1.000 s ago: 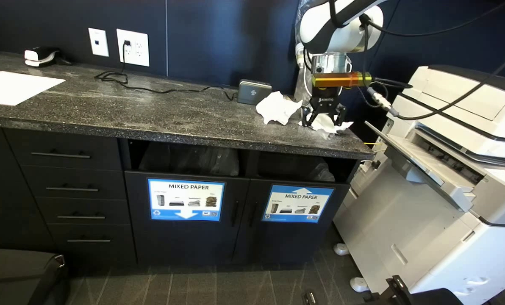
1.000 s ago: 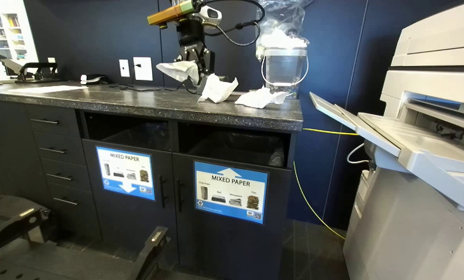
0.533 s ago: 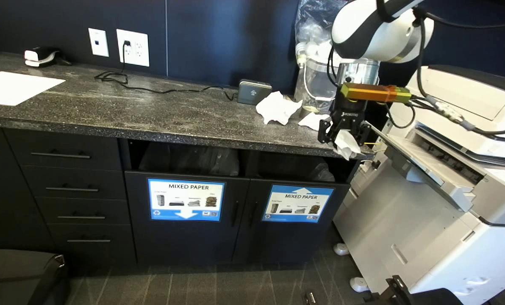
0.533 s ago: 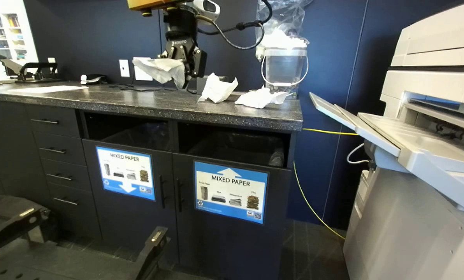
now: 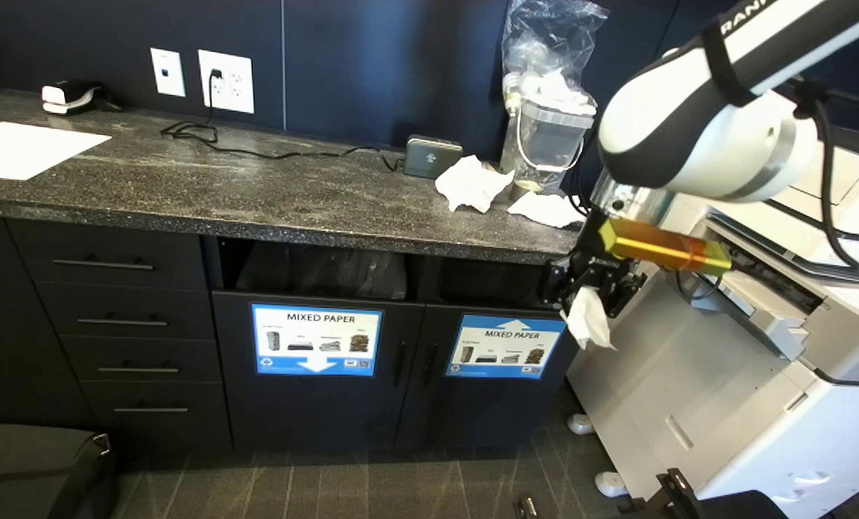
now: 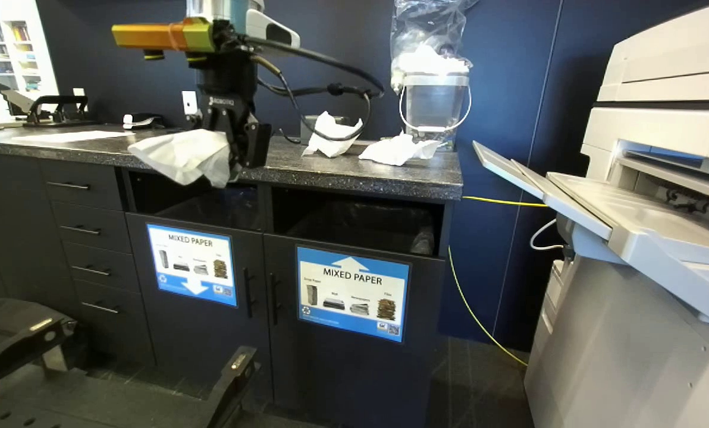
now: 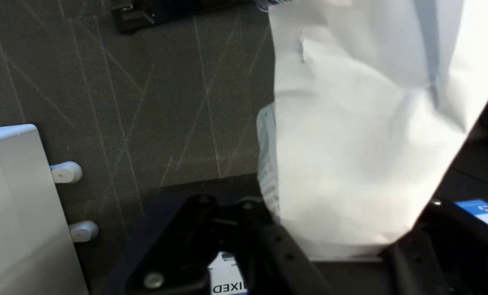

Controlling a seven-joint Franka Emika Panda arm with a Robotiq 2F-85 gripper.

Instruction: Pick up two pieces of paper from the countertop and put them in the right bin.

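My gripper [image 5: 588, 295] is shut on a crumpled white piece of paper [image 5: 589, 317], which sticks out past the fingers. In an exterior view the held paper [image 6: 185, 156] hangs in front of the counter's front edge. In the wrist view the paper [image 7: 358, 143] fills the right half and hides most of the fingertips. Two more crumpled papers lie on the countertop [image 5: 314, 194]: one paper [image 5: 473, 184] by a small dark box, another paper [image 5: 547, 209] nearer the right end. The right bin [image 6: 366, 226] sits in the right-hand opening under the counter, lined with dark plastic.
The left bin [image 6: 215, 205] is in the neighbouring opening. A large printer [image 5: 689, 360] stands to the right, close to the arm. A clear bucket [image 5: 553, 137] with a plastic bag stands at the counter's back. A flat white sheet [image 5: 26, 149] lies at far left.
My gripper has moved off the countertop with the paper, out past its front edge and lower. The two papers on the counter have not moved.
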